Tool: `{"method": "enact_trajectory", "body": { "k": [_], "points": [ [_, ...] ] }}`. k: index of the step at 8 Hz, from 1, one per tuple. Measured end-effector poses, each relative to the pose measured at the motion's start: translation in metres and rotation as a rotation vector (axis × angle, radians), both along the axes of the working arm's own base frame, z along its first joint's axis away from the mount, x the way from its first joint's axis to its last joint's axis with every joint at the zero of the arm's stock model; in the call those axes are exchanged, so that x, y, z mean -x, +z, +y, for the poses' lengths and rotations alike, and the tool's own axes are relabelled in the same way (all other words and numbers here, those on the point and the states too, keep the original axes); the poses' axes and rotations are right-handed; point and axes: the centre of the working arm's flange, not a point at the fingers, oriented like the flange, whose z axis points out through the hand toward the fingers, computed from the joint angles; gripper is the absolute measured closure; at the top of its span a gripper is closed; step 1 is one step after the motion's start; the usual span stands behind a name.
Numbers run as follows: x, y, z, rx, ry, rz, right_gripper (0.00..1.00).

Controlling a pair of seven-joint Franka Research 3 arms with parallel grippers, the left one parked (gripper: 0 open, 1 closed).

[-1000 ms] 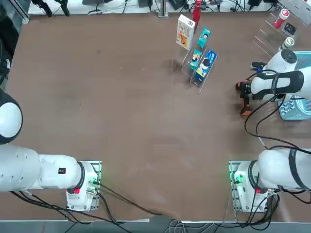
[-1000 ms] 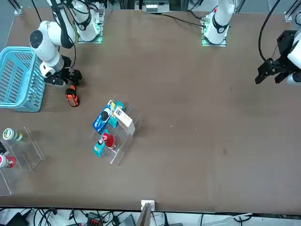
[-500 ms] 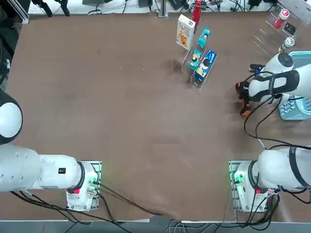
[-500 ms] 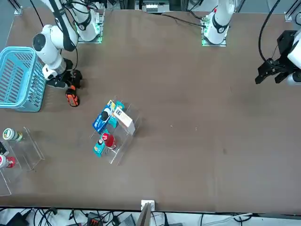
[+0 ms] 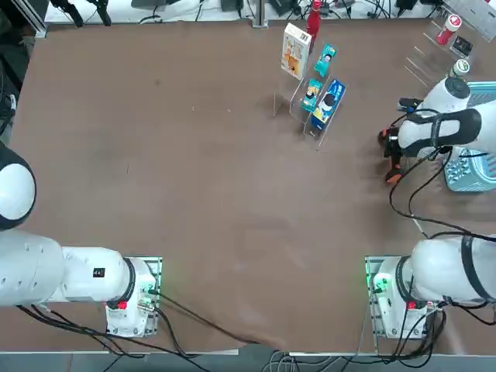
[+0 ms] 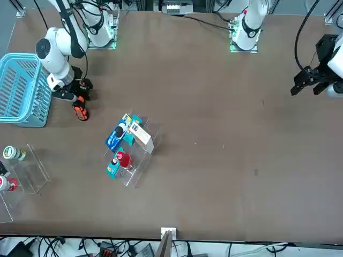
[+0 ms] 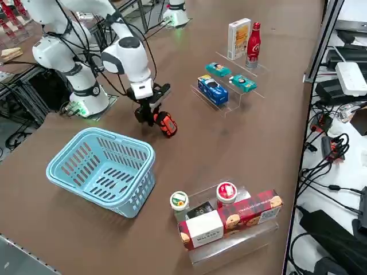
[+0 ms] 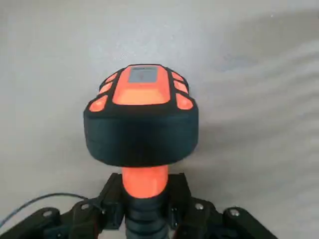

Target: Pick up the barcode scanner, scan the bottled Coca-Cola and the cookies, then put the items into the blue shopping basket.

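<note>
1 change: the right tool [image 8: 145,211] was wide open 1 second ago, and now its 2 fingers squeeze the neck of the barcode scanner [image 8: 142,124].
Tool place: it sits low over the desk [image 5: 194,178], right next to the blue shopping basket [image 7: 103,169].
Scanner: it has shifted a bit closer to the arm than 1 second ago. I cannot tell if it is off the desk yet.
Cola: the bottled Coca-Cola [image 7: 253,38] stands on the far clear rack [image 7: 243,60], untouched.
Cookies: the cookies [image 7: 238,38] stand on the near clear rack, untouched too.
Basket: it has nothing in it.
What it means: I think step 1, the grab, is about done. Next the arm must lift the scanner and carry it across to the 2 things. Both scans and both drops are still left to do.
Watch out: the hold is only on the thin neck, so the heavy head could tip when it goes up.
</note>
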Motion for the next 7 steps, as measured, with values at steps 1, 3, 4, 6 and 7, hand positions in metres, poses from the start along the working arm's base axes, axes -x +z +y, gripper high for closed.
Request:
{"method": "enact_trajectory", "body": {
  "k": [1, 3, 4, 6, 7],
  "points": [
    [-0.005, 0.016, 0.000, 0.002, 0.006, 0.004, 0.57],
    [-0.024, 0.063, 0.011, 0.005, 0.035, 0.024, 0.57],
    [-0.039, 0.096, 0.023, -0.010, 0.045, 0.013, 0.57],
    [-0.073, 0.165, 0.061, -0.099, 0.052, -0.044, 0.57],
    [-0.088, 0.192, 0.080, -0.159, 0.052, -0.062, 0.57]
  ]
}}
